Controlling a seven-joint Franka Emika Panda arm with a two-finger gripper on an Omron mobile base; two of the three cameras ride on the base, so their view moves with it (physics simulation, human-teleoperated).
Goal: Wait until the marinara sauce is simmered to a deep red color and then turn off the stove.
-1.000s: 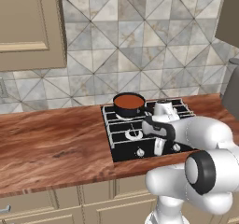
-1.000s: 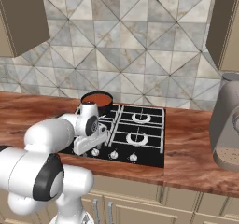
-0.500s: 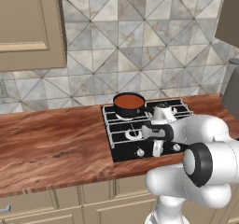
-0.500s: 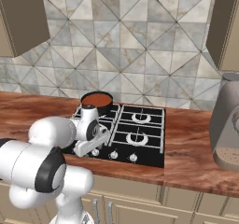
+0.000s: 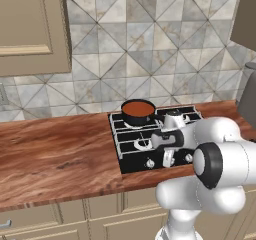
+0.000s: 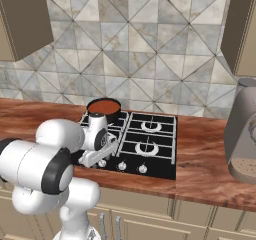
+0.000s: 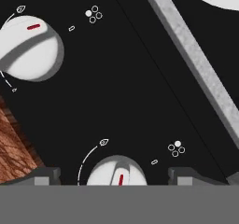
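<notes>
Change: the white arm's two-finger gripper (image 7: 114, 174) has sunk lower over the front knob row than a second ago, now straddling one small silver knob (image 7: 116, 172) with a red mark.
Meaning: judged, the smooth brick-red marinara sauce (image 5: 137, 107) in its small dark round saucepan (image 5: 138, 115) looks ready; turning comes next.
Jaws: spread apart, one tip either side of that knob, not yet pinching.
Neighbour: a second silver knob (image 7: 30, 46) lies beyond the jaws, well apart.
Stove: the black square four-burner gas cooktop (image 6: 158, 146) lies beneath the jaws; the saucepan sits on a far burner.
Pose: forearm folded low, wrist pointing straight down.
</notes>
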